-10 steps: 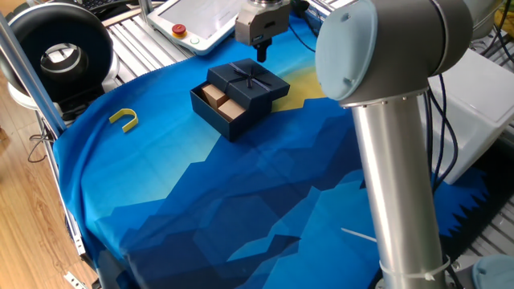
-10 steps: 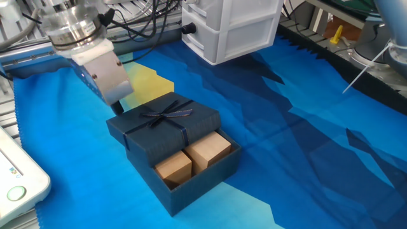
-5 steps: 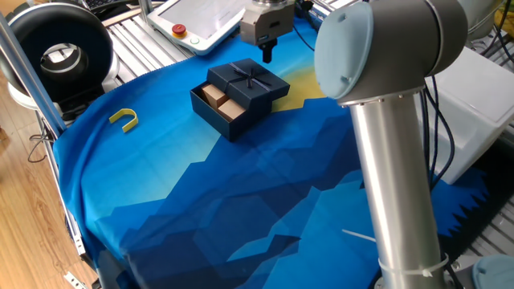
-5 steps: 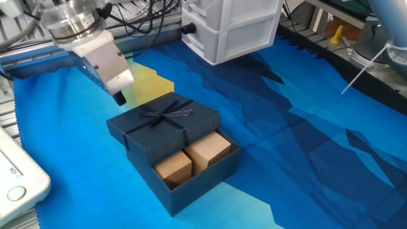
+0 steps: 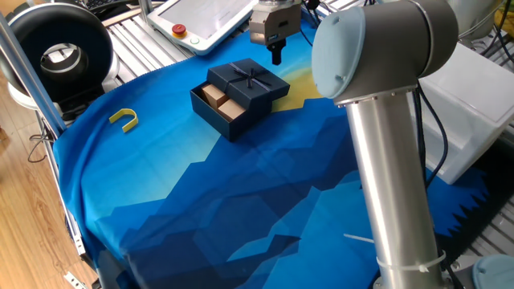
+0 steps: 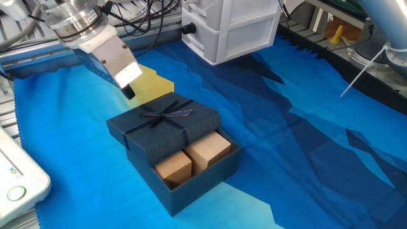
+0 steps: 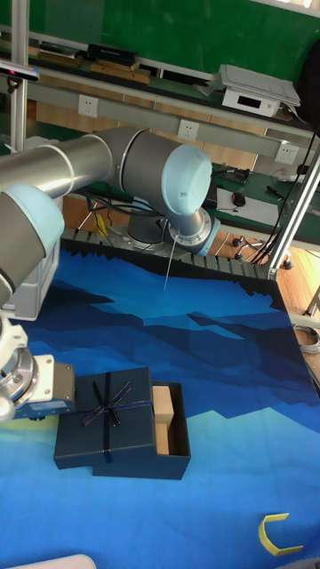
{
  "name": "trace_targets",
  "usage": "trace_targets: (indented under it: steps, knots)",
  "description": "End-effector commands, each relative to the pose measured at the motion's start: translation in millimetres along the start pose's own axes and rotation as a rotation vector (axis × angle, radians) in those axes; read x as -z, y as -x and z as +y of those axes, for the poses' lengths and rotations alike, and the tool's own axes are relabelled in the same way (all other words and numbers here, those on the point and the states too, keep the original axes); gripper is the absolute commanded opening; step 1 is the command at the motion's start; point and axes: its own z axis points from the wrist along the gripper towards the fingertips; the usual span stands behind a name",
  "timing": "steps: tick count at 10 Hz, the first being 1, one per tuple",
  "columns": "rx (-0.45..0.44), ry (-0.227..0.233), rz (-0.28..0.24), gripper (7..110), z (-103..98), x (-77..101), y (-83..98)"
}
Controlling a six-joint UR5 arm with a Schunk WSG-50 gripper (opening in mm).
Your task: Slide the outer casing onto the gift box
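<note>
1. A rectangular table draped in a blue patterned cloth [image 5: 241, 201] is shown, with a yellow patch near its far edge. A large grey robot arm [image 5: 385, 120] stands in the foreground of one fixed view and reaches across to the far side.

2. The outer casing [image 6: 164, 123], a dark navy square shell with a thin ribbon cross and small bow on top, is seen resting on the gift box [image 6: 191, 175], covering roughly two thirds of it. The pair sits on the cloth beside the yellow patch, toward the table's far side.

3. The gift box is a shallow navy tray of matching size. Its uncovered end is left open, and two tan-brown blocks [image 6: 194, 158] are visible inside, side by side.

4. The gripper [image 6: 129, 91] is held just behind the casing's rear edge, slightly above the cloth, apart from the shell. Nothing is held in it; whether its fingers are parted or pressed together cannot be told from these views.

5. The step in hand is judged to be the push: the casing is only partly on. The next move is thought to call for lowering the fingertips to the casing's back wall and pressing forward, squarely, until the blocks are covered.

6. A small yellow U-shaped piece [image 5: 124, 119] lies well apart on the cloth.
</note>
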Motion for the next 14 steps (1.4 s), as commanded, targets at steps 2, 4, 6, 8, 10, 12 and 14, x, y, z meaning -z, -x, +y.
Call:
trace_targets:
  steps: [2, 4, 6, 8, 10, 12, 14]
  knots:
    - [-0.007, 0.007, -0.015, 7, 11, -10.7, 12.3]
    - [-0.011, 0.027, -0.015, 7, 22, -13.8, 14.7]
    - [-0.011, 0.031, -0.009, 7, 24, -10.7, 11.1]
    - [-0.009, 0.037, -0.005, 7, 25, -9.3, 9.2]
    - [-0.006, 0.040, -0.006, 7, 26, -8.6, 8.8]
    - [-0.005, 0.043, -0.003, 7, 25, -7.3, 7.3]
    - [-0.003, 0.051, 0.000, 7, 26, -6.1, 6.0]
